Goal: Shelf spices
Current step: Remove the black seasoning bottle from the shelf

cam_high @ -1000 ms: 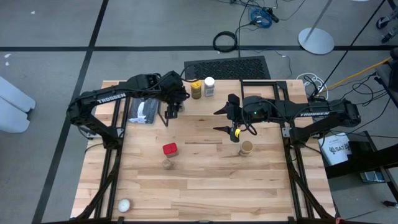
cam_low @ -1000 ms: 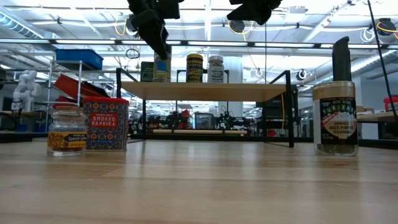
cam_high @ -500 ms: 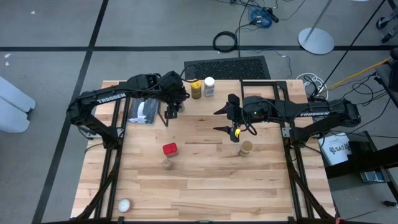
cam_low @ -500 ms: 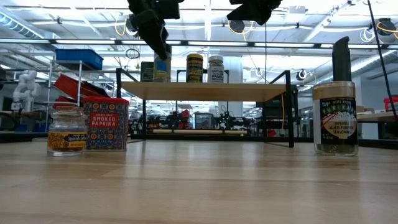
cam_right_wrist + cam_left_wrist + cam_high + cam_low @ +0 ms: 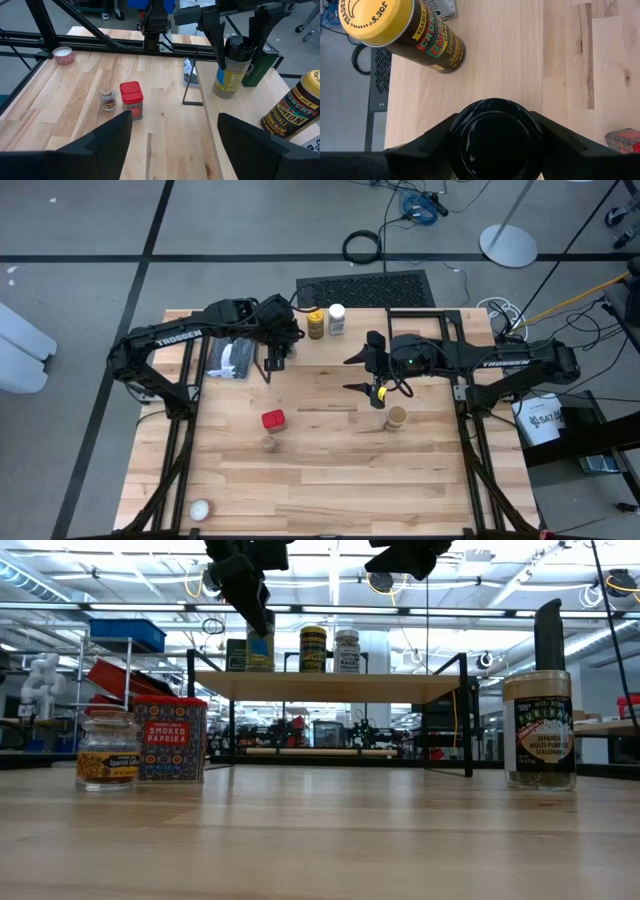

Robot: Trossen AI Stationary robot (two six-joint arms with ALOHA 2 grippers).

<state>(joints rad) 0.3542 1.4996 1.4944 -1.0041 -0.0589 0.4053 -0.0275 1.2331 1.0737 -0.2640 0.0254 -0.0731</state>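
Jaws of the left gripper bracket a black-lidded jar standing on the shelf beside the yellow-lidded jar, while the right gripper hangs spread open above the table.

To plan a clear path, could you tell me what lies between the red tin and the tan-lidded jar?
Only bare table lies between the red tin and the tan-lidded jar, as the high view shows.
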